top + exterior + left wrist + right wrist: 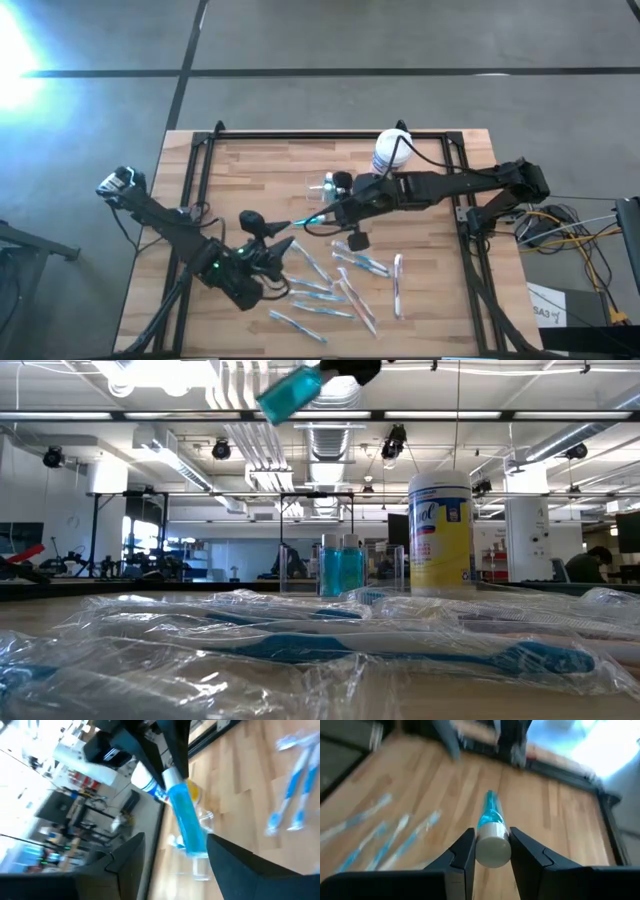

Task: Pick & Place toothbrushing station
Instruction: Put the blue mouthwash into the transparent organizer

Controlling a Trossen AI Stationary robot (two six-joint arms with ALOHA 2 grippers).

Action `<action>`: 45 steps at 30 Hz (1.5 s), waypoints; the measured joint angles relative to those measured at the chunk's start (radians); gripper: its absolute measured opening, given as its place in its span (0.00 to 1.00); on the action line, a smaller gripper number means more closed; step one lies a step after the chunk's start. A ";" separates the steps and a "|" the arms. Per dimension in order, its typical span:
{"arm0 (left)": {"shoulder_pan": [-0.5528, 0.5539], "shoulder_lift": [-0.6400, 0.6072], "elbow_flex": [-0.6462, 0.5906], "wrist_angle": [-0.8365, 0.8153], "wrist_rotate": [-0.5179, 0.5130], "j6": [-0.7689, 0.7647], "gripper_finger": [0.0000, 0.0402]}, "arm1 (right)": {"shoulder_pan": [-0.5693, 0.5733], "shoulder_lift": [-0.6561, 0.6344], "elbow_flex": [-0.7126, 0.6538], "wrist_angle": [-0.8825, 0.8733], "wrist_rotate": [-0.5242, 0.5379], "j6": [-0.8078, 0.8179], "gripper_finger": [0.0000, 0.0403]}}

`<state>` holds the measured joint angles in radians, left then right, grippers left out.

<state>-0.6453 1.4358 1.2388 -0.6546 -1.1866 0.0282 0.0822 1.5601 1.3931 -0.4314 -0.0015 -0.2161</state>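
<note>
A see-through blue tube (310, 218) with a white cap hangs above the table's middle, my right gripper (335, 212) shut on it. My left gripper (283, 248) stands open just to the near left of the tube's free end. In the left wrist view its fingers (225, 865) stand wide on either side of that end, and I see no touch. The toothbrushing station (322, 187), a small clear holder with two blue bottles (340, 568) in it, stands on the table behind the tube. Several wrapped toothbrushes (335, 285) lie on the near half. My right gripper pinches the tube's white cap end (492, 849) between its two fingers (466, 851). The fingers lie along the tube, which sticks out ahead of them. The tube (290, 392) is lifted clear and slants down toward the left arm.
A white-lidded, yellow-labelled canister (392, 150) stands at the far edge, to the right of the station. Wrapped toothbrushes (330, 645) cover the near middle of the table. A black frame (200, 170) rims the wooden top. Bare wood shows at the far left.
</note>
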 joint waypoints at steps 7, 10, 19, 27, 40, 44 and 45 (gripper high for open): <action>-0.080 -0.087 -0.030 -0.268 0.025 -0.435 0.34 | -0.006 -0.035 0.137 -0.329 0.096 0.017 0.21; -0.104 -0.135 -0.103 -0.264 0.058 -0.526 0.18 | -0.019 -0.042 0.218 -0.471 0.130 0.022 0.21; -0.101 -0.289 -0.526 0.378 0.148 -0.411 0.01 | -0.174 0.041 0.472 -0.774 0.183 0.116 0.21; -0.067 -0.342 -0.992 1.527 0.615 0.093 0.01 | -0.282 0.221 0.694 -0.963 0.049 0.065 0.21; 0.069 -0.393 -1.180 1.661 0.605 -0.055 0.02 | -0.378 0.490 0.893 -1.101 -0.024 0.045 0.21; 0.069 -0.390 -1.159 1.648 0.598 -0.048 0.06 | -0.410 0.544 0.933 -1.136 -0.026 0.092 0.21; 0.069 -0.390 -1.155 1.649 0.598 -0.048 0.07 | -0.415 0.553 0.937 -1.134 -0.026 0.114 0.21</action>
<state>-0.5758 1.0462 0.0836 0.9939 -0.5888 -0.0198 -0.3330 2.1131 2.3299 -1.5657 -0.0278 -0.1023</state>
